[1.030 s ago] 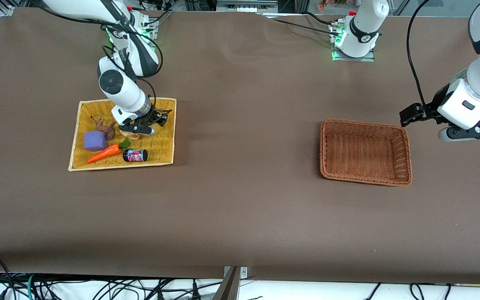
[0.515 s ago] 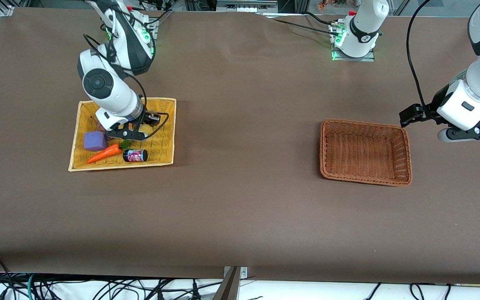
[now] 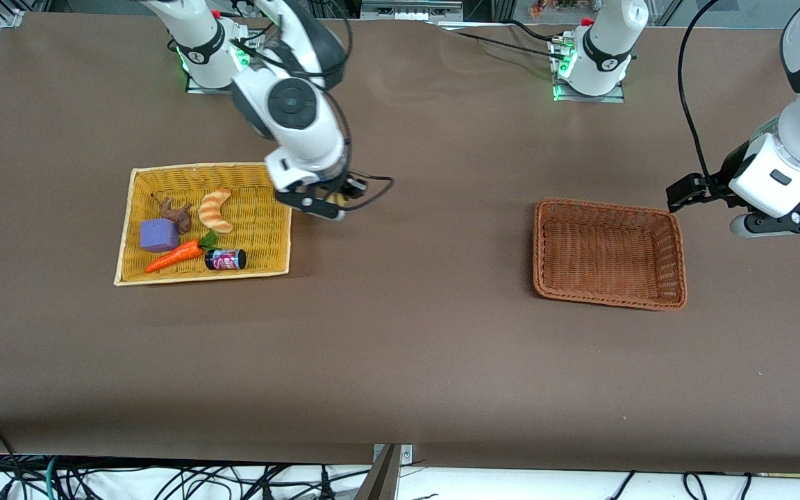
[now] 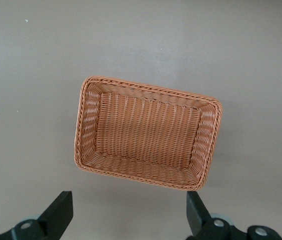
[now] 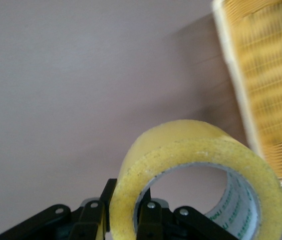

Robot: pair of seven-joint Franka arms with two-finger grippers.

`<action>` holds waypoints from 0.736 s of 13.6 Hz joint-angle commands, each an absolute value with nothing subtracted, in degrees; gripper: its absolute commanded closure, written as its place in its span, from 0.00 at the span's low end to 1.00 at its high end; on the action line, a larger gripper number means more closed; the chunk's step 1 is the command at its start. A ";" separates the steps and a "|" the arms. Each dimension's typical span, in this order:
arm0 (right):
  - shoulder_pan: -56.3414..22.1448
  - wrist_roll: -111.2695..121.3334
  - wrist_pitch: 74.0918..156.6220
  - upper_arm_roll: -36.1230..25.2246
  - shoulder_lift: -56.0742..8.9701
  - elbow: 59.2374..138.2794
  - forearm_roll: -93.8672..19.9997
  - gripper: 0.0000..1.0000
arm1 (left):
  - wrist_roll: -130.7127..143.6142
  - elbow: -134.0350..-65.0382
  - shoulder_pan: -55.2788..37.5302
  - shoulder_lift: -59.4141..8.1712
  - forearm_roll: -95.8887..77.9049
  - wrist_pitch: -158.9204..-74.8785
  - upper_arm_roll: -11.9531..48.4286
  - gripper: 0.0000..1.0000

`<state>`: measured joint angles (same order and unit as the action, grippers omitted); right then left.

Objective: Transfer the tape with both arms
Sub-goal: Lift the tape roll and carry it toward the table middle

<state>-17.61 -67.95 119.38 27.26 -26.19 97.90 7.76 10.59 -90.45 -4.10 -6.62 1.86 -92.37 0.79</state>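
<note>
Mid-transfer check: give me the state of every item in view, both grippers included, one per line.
tape: held in the air, off the tray
right gripper: shut on the tape, over the table beside the yellow tray
left gripper: open, empty, above the brown basket
brown basket: empty, upright
yellow tray: holds croissant, carrot, purple block, can lying on its side

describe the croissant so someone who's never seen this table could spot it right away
Find the yellow tray toward the right arm's end of the table. The croissant lies in it, farther from the front camera than the carrot and can. It is the only curved, tan-striped piece there.
</note>
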 commanded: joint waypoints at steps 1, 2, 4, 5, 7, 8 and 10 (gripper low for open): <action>-21.43 -75.48 118.03 27.07 -37.15 85.54 12.20 1.00 | 10.20 -90.62 -3.87 -6.59 1.41 -92.99 0.79 0.00; -23.01 -77.33 118.56 26.98 -39.61 83.17 12.48 1.00 | 10.20 -90.62 -3.78 -6.85 1.32 -92.99 0.79 0.00; -26.52 -81.28 120.49 26.63 -43.75 78.68 12.57 1.00 | 10.46 -90.35 -3.78 -7.29 1.23 -92.99 0.79 0.00; -27.93 -82.78 121.98 26.02 -45.34 77.62 12.92 1.00 | 10.63 -90.26 -3.78 -7.29 1.06 -92.99 0.79 0.00; -30.92 -83.23 125.23 23.83 -47.27 77.52 13.27 1.00 | 10.63 -90.09 -3.69 -7.29 0.97 -92.99 0.70 0.00; -32.42 -83.23 126.20 22.43 -48.16 77.52 13.27 1.00 | 10.63 -90.00 -3.69 -7.29 0.97 -92.99 0.70 0.00; -34.27 -83.23 127.79 20.66 -50.26 77.52 13.27 1.00 | 10.63 -89.83 -3.78 -7.38 0.97 -92.99 0.79 0.00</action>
<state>-32.32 -82.04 127.09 22.20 -47.79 79.97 12.11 10.72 -90.46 -3.97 -7.30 1.86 -92.71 0.78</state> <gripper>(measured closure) 0.775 0.000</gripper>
